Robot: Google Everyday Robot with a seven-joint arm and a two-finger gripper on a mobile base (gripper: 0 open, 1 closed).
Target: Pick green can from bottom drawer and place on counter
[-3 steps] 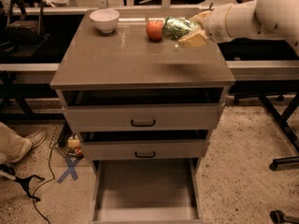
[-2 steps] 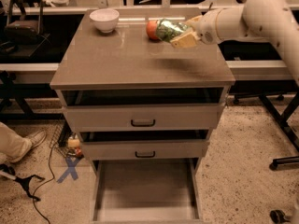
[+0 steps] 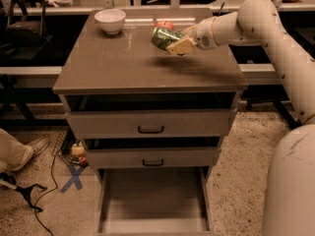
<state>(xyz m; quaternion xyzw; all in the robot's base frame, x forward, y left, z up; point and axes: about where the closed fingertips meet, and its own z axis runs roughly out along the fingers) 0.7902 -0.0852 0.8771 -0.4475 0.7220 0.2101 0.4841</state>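
My gripper [image 3: 173,39] is opening to let go of the green can [image 3: 164,37], tilted on its side just above the counter [image 3: 113,63], toward the back, right of centre. The arm reaches in from the upper right. The bottom drawer [image 3: 152,200] is pulled fully out below the cabinet, and its flat grey floor is bare. The red apple [image 3: 166,24] sits right behind the can, mostly hidden by it.
A white bowl [image 3: 110,20] stands at the counter's back left corner. The two upper drawers [image 3: 150,124] stand slightly open. A person's shoe [image 3: 22,151] and cables lie on the floor at left, by a blue X mark [image 3: 74,177].
The gripper has carried the green can leftward over the counter, from right of the apple to in front of it, now covering most of the apple.
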